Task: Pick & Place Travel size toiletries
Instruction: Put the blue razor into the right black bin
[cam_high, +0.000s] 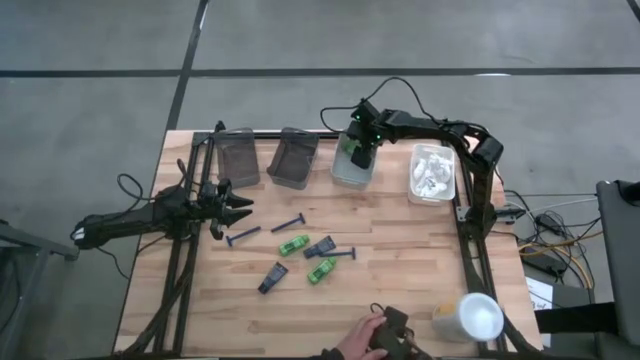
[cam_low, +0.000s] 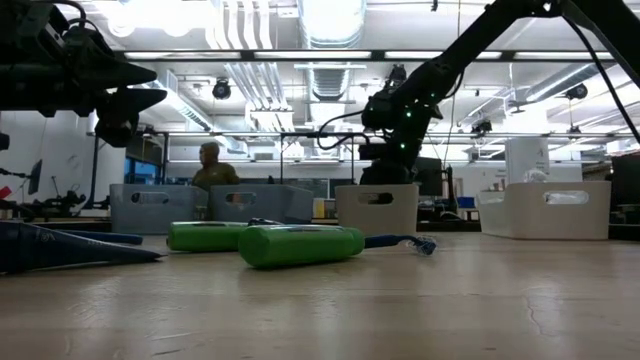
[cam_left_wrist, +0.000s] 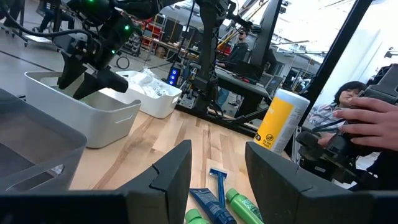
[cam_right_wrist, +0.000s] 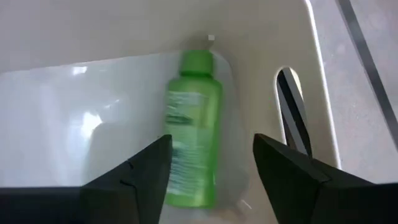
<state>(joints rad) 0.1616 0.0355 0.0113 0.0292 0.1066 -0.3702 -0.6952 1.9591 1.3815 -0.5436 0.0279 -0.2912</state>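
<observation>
High view: right gripper (cam_high: 357, 150) is held over the clear bin (cam_high: 352, 172) at the table's far edge; left gripper (cam_high: 238, 208) waits at the left, near a blue razor (cam_high: 243, 236). Green bottles (cam_high: 293, 245), razors and blue tubes (cam_high: 272, 277) are scattered mid-table; white packets (cam_high: 431, 170) are seen in the white bin (cam_high: 432, 192)

Low view: two green bottles lie on the wood

Left wrist: fingers (cam_left_wrist: 173, 177) parted, nothing gripped

Right wrist: fingers (cam_right_wrist: 147, 171) spread, a green bottle (cam_right_wrist: 193, 155) lies free on the bin floor
</observation>
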